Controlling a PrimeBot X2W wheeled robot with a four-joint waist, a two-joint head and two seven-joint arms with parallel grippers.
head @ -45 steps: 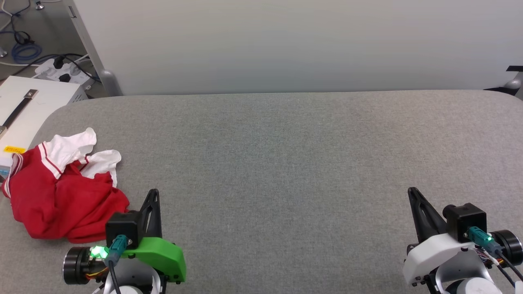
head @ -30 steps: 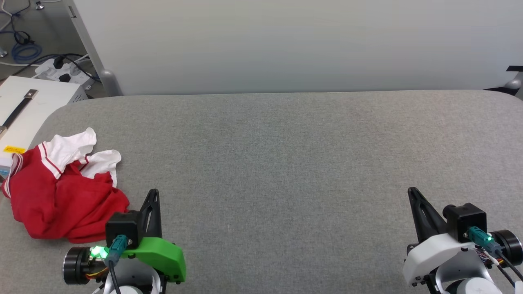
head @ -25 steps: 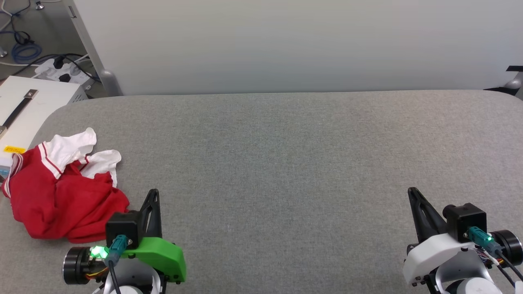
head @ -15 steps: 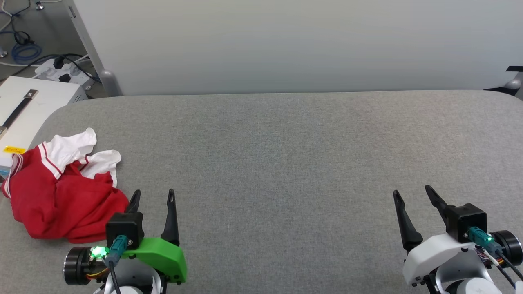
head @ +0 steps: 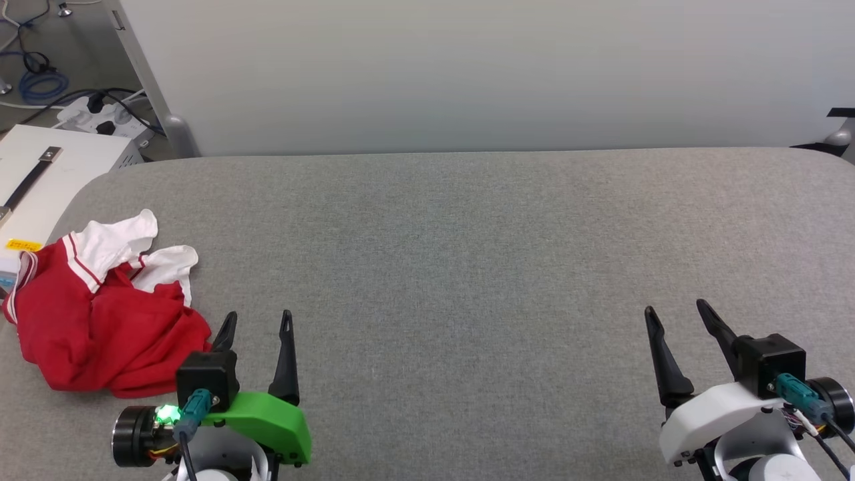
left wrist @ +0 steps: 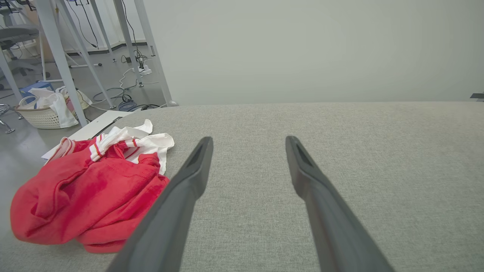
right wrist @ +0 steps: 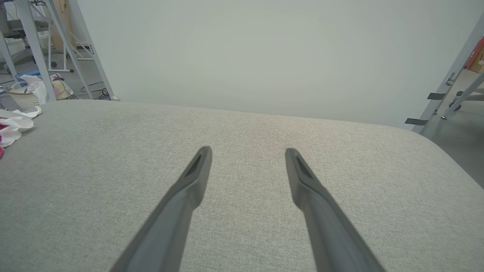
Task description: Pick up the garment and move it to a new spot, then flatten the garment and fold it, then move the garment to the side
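Note:
The garment (head: 100, 314) lies crumpled in a heap at the left end of the grey padded table (head: 467, 254), red body with white sleeves and striped trim on top. My left gripper (head: 259, 322) stands open just right of the heap, nothing between its fingers; in the left wrist view the garment (left wrist: 87, 189) sits left of the left gripper (left wrist: 247, 140). My right gripper (head: 676, 312) is open near the front right of the table, far from the cloth. In the right wrist view the right gripper (right wrist: 247, 151) points over bare table, with a white edge of the garment (right wrist: 15, 122) at far left.
A pale wall panel (head: 467, 73) rises behind the table's far edge. Left of the table stand a white box (head: 47, 174) and a power strip with cables (head: 100, 113) on the floor. A basket of cloth (left wrist: 49, 109) sits on the floor beyond.
Both grippers have gone from shut to open, fingers spread apart. The left one has slid slightly right in the picture. The garment has not moved.

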